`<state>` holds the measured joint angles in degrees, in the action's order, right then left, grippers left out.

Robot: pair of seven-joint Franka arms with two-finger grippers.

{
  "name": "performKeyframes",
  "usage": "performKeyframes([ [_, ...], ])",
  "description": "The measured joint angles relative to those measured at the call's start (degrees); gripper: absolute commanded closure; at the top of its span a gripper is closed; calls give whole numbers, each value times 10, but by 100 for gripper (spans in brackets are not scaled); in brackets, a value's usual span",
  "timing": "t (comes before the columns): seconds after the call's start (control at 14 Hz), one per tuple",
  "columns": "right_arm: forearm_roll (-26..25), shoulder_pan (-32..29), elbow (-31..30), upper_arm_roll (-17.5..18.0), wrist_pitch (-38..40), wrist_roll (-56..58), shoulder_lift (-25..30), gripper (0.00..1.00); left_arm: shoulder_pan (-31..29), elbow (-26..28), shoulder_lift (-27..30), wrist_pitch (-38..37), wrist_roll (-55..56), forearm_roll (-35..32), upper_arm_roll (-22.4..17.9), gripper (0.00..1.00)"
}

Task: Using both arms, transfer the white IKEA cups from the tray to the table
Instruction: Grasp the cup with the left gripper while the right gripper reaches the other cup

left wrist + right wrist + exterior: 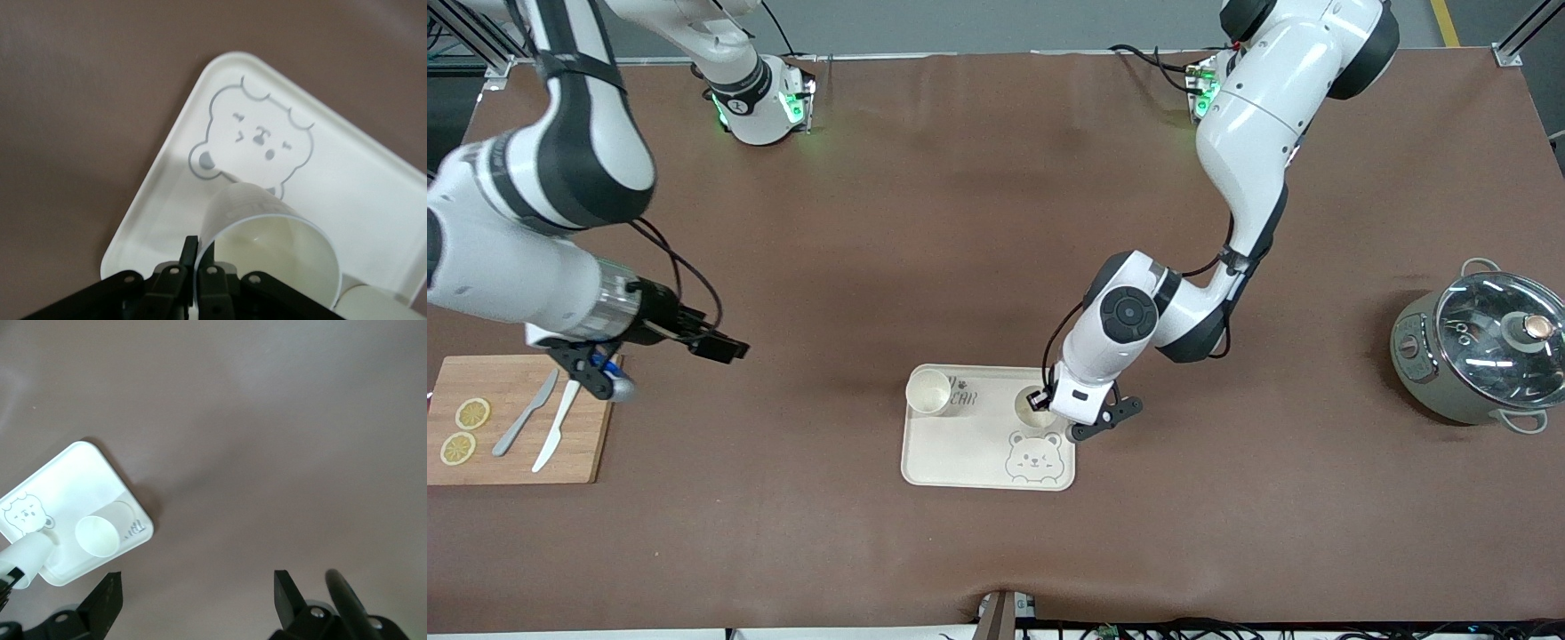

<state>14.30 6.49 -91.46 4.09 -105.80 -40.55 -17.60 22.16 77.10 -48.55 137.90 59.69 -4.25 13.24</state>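
Note:
A cream tray with a bear drawing lies on the brown table. One white cup stands upright on the tray's corner toward the right arm's end. My left gripper is shut on the rim of the second white cup, at the tray's corner toward the left arm's end, just above the bear drawing. In the left wrist view the fingers pinch the wall of that cup over the tray. I cannot tell if its base touches. My right gripper is open and empty over the cutting board's edge, and also shows in its wrist view.
A wooden cutting board with two lemon slices and two knives lies at the right arm's end. A grey pot with a glass lid stands at the left arm's end.

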Motion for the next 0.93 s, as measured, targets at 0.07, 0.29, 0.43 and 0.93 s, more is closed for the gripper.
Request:
performKeyframes([
  [0.07, 0, 7, 0, 5, -15, -16, -9, 0, -5, -4, 9, -8, 0, -1, -1, 100],
  [0.29, -3, 36, 0, 21, -73, -82, -43, 0, -41, -10, 66, -79, -51, -2, -3, 100],
  [0.43, -32, 59, -1, 40, -126, -145, -75, 0, -80, -6, 112, -131, -91, -2, -1, 100],
  [0.93, -211, 83, 38, 116, -172, -287, -175, 0, -173, 85, 189, -218, -139, -2, -1, 100],
])
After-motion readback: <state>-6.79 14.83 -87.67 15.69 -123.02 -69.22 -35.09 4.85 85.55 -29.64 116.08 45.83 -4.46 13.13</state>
